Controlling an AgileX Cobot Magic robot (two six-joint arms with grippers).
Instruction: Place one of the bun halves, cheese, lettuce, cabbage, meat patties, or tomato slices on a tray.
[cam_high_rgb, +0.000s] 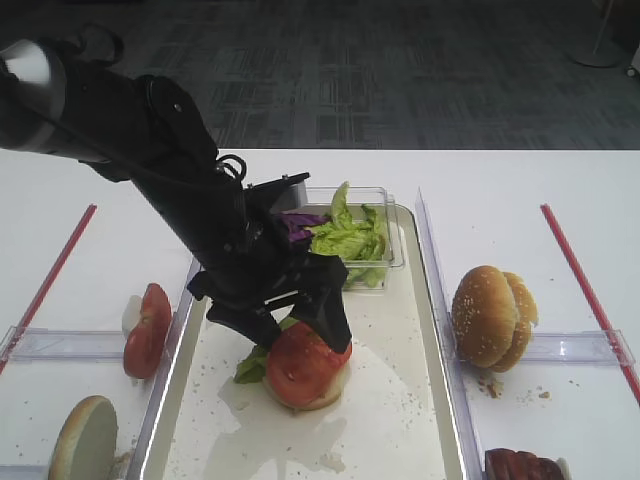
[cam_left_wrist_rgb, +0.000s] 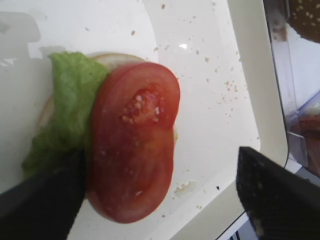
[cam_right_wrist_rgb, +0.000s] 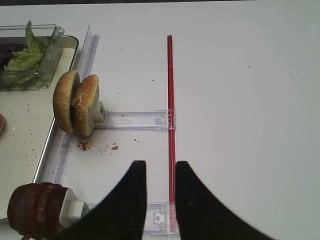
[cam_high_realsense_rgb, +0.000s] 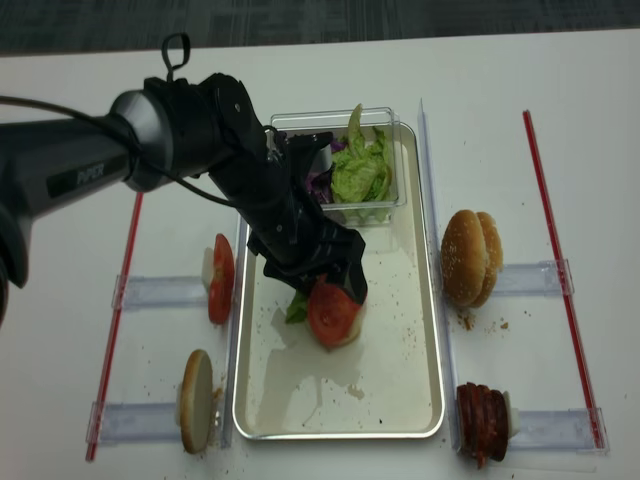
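On the metal tray (cam_high_rgb: 392, 405) lies a stack: a pale bun half, lettuce (cam_left_wrist_rgb: 70, 110) and a red tomato slice (cam_left_wrist_rgb: 135, 145) on top. My left gripper (cam_left_wrist_rgb: 157, 200) hangs just over it, open wide, the slice lying free between the fingers with the left finger close beside it. In the high view the same gripper (cam_high_rgb: 285, 325) covers the stack's back edge. Over the bare table right of the tray, my right gripper (cam_right_wrist_rgb: 159, 167) is open by a narrow gap and holds nothing. Cheese is out of view.
A clear tub (cam_high_rgb: 385, 235) at the tray's far end holds lettuce and purple cabbage (cam_high_rgb: 298, 222). Right racks carry upright bun halves (cam_high_rgb: 492, 315) and meat patties (cam_high_rgb: 520, 466). Left racks hold a tomato slice (cam_high_rgb: 148, 330) and a bun half (cam_high_rgb: 85, 440). Red strips edge both sides.
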